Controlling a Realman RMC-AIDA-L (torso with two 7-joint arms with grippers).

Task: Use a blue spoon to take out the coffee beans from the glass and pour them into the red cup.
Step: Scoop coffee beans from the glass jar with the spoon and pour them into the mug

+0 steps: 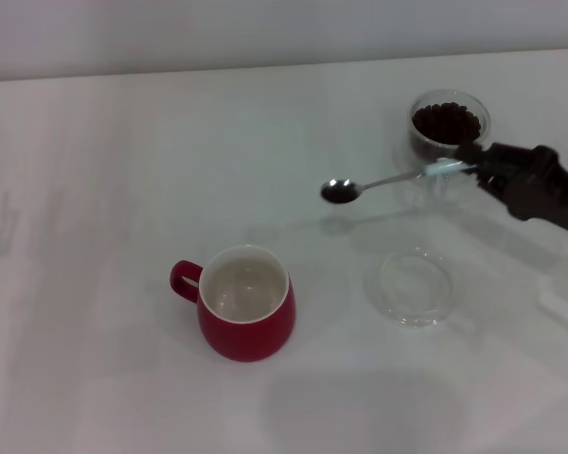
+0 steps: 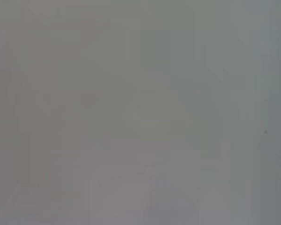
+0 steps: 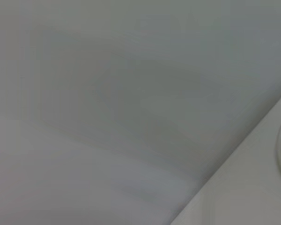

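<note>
White table — blue spoon aloft

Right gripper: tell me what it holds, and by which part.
The right gripper holds the blue spoon by the end of its pale handle, bowl pointing toward the robot's left. The left gripper is out of view.

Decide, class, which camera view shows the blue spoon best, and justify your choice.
The head view: the whole blue spoon shows there, held by its handle in the right gripper beside the glass. Both wrist views show nothing of the spoon.
</note>
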